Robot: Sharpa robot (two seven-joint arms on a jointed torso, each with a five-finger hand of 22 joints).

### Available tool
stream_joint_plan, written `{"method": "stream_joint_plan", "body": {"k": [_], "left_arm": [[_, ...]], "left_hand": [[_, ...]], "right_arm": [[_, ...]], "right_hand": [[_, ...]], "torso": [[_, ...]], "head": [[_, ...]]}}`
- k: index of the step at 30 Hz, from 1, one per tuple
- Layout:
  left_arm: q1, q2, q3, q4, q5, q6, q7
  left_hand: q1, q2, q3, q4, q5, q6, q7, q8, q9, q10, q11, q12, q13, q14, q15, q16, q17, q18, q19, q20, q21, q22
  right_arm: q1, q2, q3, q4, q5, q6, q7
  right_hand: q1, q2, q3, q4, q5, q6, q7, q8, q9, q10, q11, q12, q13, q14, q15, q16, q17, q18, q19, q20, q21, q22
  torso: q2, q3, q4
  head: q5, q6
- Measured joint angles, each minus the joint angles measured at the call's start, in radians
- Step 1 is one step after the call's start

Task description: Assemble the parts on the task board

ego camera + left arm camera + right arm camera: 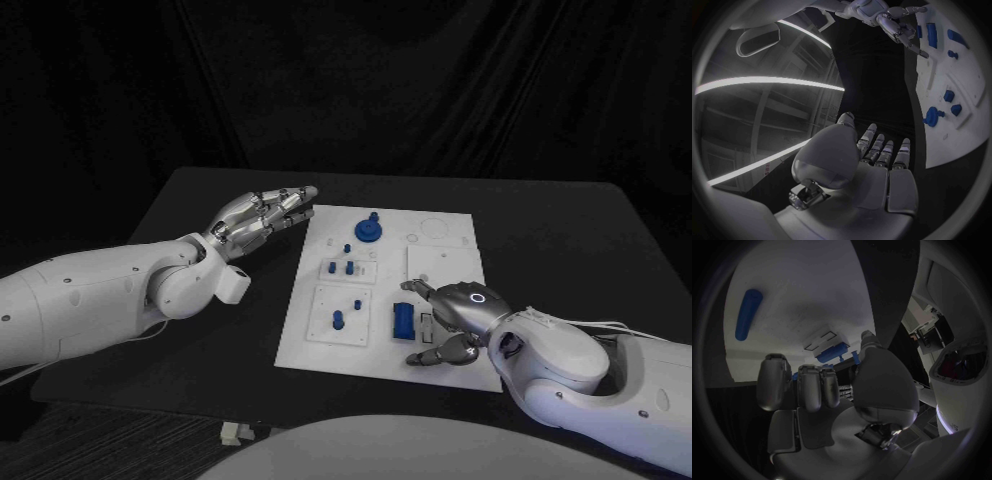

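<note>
Now we are curling our right hand (459,308) over the white plastic task board (447,262) near a blue rectangular block (401,322), whether pinching anything we cannot tell; next, opening the right hand, while our left hand (264,215) is hovering spread

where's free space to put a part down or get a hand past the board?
Bare black table lies right of the task board and along its far edge. The board's far-right corner carries no blue parts. Crowded: the near-right corner under the right hand, beside the blue block; the left hand hovers off the far-left corner.
</note>
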Motion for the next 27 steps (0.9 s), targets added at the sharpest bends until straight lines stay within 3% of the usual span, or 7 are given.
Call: {"method": "stream_joint_plan", "body": {"k": [3, 6, 9, 14, 16, 20, 27], "left_arm": [[0.0, 0.0, 0.0, 0.0, 0.0, 0.0, 0.0], [0.0, -0.001, 0.0, 0.0, 0.0, 0.0, 0.0], [0.0, -0.002, 0.0, 0.0, 0.0, 0.0, 0.0], [0.0, -0.003, 0.0, 0.0, 0.0, 0.0, 0.0], [-0.001, -0.003, 0.0, -0.001, 0.0, 0.0, 0.0], [-0.001, 0.002, 0.0, -0.003, 0.0, 0.0, 0.0], [-0.001, 0.006, 0.0, -0.004, 0.0, -0.001, 0.0]], "left_hand": [[0.0, 0.0, 0.0, 0.0, 0.0, 0.0, 0.0, 0.0, 0.0, 0.0, 0.0, 0.0, 0.0, 0.0, 0.0, 0.0, 0.0, 0.0, 0.0, 0.0, 0.0, 0.0], [0.0, 0.0, 0.0, 0.0, 0.0, 0.0, 0.0, 0.0, 0.0, 0.0, 0.0, 0.0, 0.0, 0.0, 0.0, 0.0, 0.0, 0.0, 0.0, 0.0, 0.0, 0.0], [0.0, 0.0, 0.0, 0.0, 0.0, 0.0, 0.0, 0.0, 0.0, 0.0, 0.0, 0.004, 0.0, 0.0, 0.0, 0.0, 0.0, 0.0, 0.0, 0.0, 0.0, 0.0], [0.0, 0.0, 0.0, 0.0, 0.0, 0.0, 0.0, 0.0, 0.0, 0.0, 0.0, 0.004, 0.0, 0.0, 0.0, 0.0, 0.0, 0.0, 0.0, 0.0, 0.0, 0.0], [0.0, 0.0, 0.0, 0.0, 0.0, 0.0, 0.0, 0.0, 0.0, 0.0, 0.0, 0.004, 0.0, 0.0, 0.0, 0.0, 0.0, 0.0, 0.0, 0.0, 0.0, 0.0], [0.0, 0.0, 0.0, 0.0, 0.0, 0.0, 0.0, 0.0, 0.0, 0.0, 0.0, 0.004, 0.0, 0.0, 0.0, 0.0, 0.0, 0.0, 0.0, 0.0, 0.0, 0.0], [0.0, 0.0, 0.0, 0.0, 0.0, 0.005, 0.005, 0.004, 0.0, 0.0, 0.0, 0.015, 0.002, 0.004, 0.004, 0.007, 0.001, 0.0, 0.0, 0.0, 0.0, 0.0]], "right_arm": [[0.0, -0.013, 0.0, 0.008, 0.0, -0.012, 0.001], [0.002, -0.04, 0.0, 0.023, 0.001, -0.046, 0.004], [0.032, -0.071, -0.003, 0.039, 0.008, -0.09, 0.007], [0.131, -0.104, 0.0, 0.048, 0.053, -0.12, 0.005], [0.187, -0.115, 0.0, 0.044, 0.101, -0.108, -0.007], [0.273, -0.123, 0.003, 0.004, 0.215, -0.021, -0.052], [0.317, -0.094, 0.0, -0.085, 0.396, 0.178, -0.127]], "right_hand": [[-0.028, -0.007, -0.004, 0.0, -0.064, 0.018, 0.001, 0.034, 0.006, 0.0, 0.0, 0.0, 0.0, 0.0, 0.0, 0.0, 0.0, 0.0, 0.0, 0.0, 0.0, 0.0], [-0.089, 0.046, 0.027, -0.003, -0.118, 0.128, -0.006, 0.181, 0.05, 0.0, 0.0, 0.0, 0.0, 0.0, 0.0, 0.012, 0.0, 0.0, 0.0, 0.0, 0.019, 0.0], [-0.143, 0.202, 0.098, -0.015, -0.011, 0.32, -0.015, 0.301, 0.092, 0.0, 0.0, 0.0, 0.0, 0.0, 0.0, 0.056, 0.0, 0.0, 0.0, 0.0, 0.094, 0.0], [-0.117, 0.235, 0.118, -0.011, 0.135, 0.545, -0.047, 0.41, 0.161, 0.0, -0.026, 0.0, 0.0, 0.001, -0.021, 0.061, 0.0, 0.0, 0.0, -0.012, 0.171, 0.0], [-0.099, 0.229, 0.12, -0.015, 0.135, 0.602, -0.05, 0.395, 0.167, 0.0, -0.026, 0.0, 0.0, 0.001, -0.021, 0.061, 0.0, 0.0, -0.001, -0.013, 0.164, 0.0], [-0.046, 0.208, 0.119, -0.016, 0.103, 0.741, -0.052, 0.252, 0.139, 0.0, -0.025, 0.0, 0.0, 0.001, -0.021, 0.061, 0.0, 0.0, 0.0, -0.015, 0.099, 0.0], [-0.006, 0.223, 0.126, -0.026, 0.14, 0.896, -0.065, 0.077, 0.111, 0.0, -0.025, 0.0, 0.0, 0.001, -0.021, 0.054, 0.0, 0.0, 0.0, -0.015, 0.062, 0.0]], "torso": [[0.0, 0.0, 0.0], [0.0, 0.0001, -0.0001], [0.0, 0.0003, -0.0001], [0.0, 0.0002, 0.0001], [0.0, 0.0002, 0.0001], [0.0, 0.0002, 0.0002], [0.0, -0.0001, 0.0002]], "head": [[0.001, 0.0], [0.004, 0.0], [0.005, 0.0], [0.003, 0.0], [0.002, 0.0], [-0.001, 0.0], [-0.004, 0.0]]}}
